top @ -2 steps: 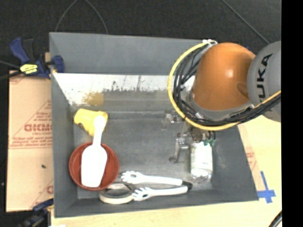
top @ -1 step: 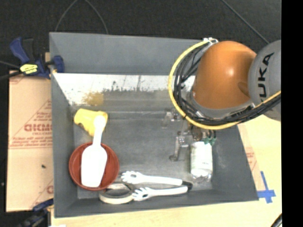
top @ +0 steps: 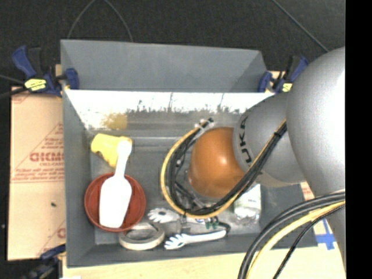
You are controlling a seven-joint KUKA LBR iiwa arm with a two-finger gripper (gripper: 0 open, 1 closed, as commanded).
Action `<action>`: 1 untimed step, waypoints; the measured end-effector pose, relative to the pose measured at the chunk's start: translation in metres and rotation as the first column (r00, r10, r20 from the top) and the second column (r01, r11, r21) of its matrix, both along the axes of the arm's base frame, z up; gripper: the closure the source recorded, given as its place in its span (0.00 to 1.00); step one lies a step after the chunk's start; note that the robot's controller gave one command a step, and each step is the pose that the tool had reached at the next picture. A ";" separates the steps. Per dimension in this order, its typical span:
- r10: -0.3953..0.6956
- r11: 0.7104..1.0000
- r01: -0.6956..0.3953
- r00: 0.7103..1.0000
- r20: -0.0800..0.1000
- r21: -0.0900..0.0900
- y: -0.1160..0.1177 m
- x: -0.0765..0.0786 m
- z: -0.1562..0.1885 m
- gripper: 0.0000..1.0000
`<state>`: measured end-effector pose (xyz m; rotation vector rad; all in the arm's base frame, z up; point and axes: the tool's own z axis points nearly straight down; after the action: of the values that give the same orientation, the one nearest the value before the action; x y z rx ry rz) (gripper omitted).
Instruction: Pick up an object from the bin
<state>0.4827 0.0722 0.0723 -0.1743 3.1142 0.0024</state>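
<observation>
Orange-capped arm (top: 215, 163) crowds the bin's (top: 78, 167) right; red bowl and yellow lump to its left; white brush (top: 197, 236) just below; grip cannot be told.

The bin (top: 163, 63) is plain grey, with a brownish smear (top: 115, 121) on its back wall. Toward its left wall lie a yellow lump (top: 104, 147) and a red bowl (top: 92, 205) with a white scoop (top: 115, 197); at the front edge, an off-white tape ring (top: 142, 238). The silver arm (top: 314, 121) bears an orange cover (top: 214, 161) and black-yellow cables (top: 165, 179).
</observation>
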 end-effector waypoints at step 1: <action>-0.111 0.994 0.111 0.994 -0.005 0.000 0.004 -0.004 0.088 0.00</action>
<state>0.4792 0.0759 0.1602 -0.0012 3.1241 0.0006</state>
